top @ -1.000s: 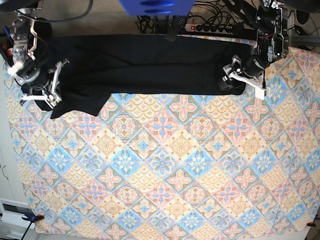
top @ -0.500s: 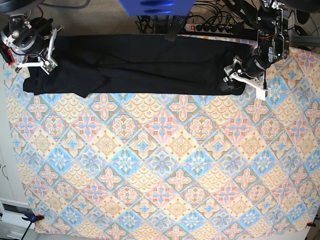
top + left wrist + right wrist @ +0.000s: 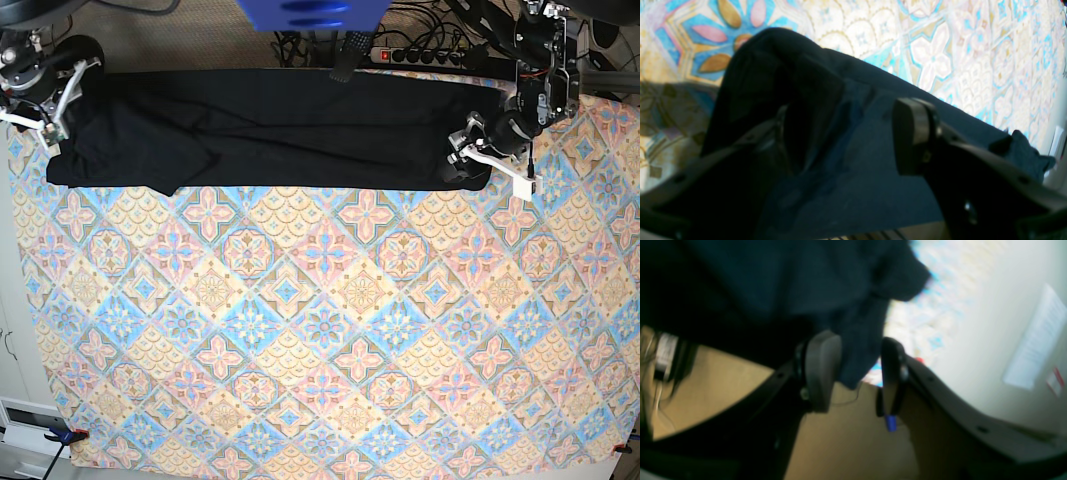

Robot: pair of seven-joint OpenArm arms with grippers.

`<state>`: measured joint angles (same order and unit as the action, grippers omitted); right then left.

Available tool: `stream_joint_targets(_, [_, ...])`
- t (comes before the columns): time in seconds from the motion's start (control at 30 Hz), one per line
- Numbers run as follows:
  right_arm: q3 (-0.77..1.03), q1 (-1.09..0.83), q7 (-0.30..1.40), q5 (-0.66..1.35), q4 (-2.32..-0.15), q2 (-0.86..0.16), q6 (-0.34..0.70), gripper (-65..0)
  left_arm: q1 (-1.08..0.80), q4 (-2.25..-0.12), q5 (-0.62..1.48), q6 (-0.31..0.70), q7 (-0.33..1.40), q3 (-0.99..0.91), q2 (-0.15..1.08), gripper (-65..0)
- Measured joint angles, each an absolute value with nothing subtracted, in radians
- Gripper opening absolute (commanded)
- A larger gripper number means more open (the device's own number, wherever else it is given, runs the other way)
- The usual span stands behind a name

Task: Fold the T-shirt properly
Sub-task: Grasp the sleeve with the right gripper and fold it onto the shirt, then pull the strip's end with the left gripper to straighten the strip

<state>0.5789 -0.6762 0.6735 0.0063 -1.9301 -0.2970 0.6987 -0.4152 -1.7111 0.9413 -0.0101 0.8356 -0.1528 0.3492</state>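
The left gripper point(image 3: 478, 160) sits on the end of the T-shirt point(image 3: 280, 130) nearest the power strip point(image 3: 420, 55). In its wrist view the two pads stand well apart, one pad point(image 3: 912, 133) clear above the cloth and the other sunk in a dark fold of fabric, so the jaws are wide and cloth lies between them without being pinched.

The right gripper point(image 3: 50, 100) is at the shirt's other end, far from the power strip. Its wrist picture is blurred, but the T-shirt point(image 3: 860, 340) lies below and beyond the two pads point(image 3: 821, 370), which stand a narrow gap apart; they do not press the cloth.

The T-shirt lies as a long black band along the edge of the patterned tablecloth point(image 3: 320, 340) on the power strip's side, running from one gripper to the other. Its long edge facing away from the power strip is nearly straight, with a small step near the right gripper's end. Beyond that edge the tablecloth stretches bare all the way to its far border.
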Motion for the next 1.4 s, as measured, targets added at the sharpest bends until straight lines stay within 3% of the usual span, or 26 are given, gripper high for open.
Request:
stream_joint_targets(0.27, [0.412,-0.590,0.621,0.027,-1.929,-0.283,0.704,-41.4,-0.448,-1.711,0.937,-0.011,0.836,-0.258,0.354,-26.2])
stream_joint_targets(0.5, [0.253,-0.442,0.598,0.034,-1.868,-0.285,0.701,-41.4,-0.475,-1.711,0.943,-0.003,0.901,-0.212,0.436,-25.9])
stream_joint_targets(0.8, [0.244,-0.453,0.620,0.019,-1.801,-0.284,0.702,-41.4,-0.382,-1.606,0.937,-0.002,1.104,-0.183,0.503,-25.9])
stream_joint_targets(1.4, [0.244,-0.465,0.626,0.015,-1.799,-0.285,0.703,-41.4,-0.277,-1.505,0.837,-0.006,1.115,0.003,0.498,-26.4])
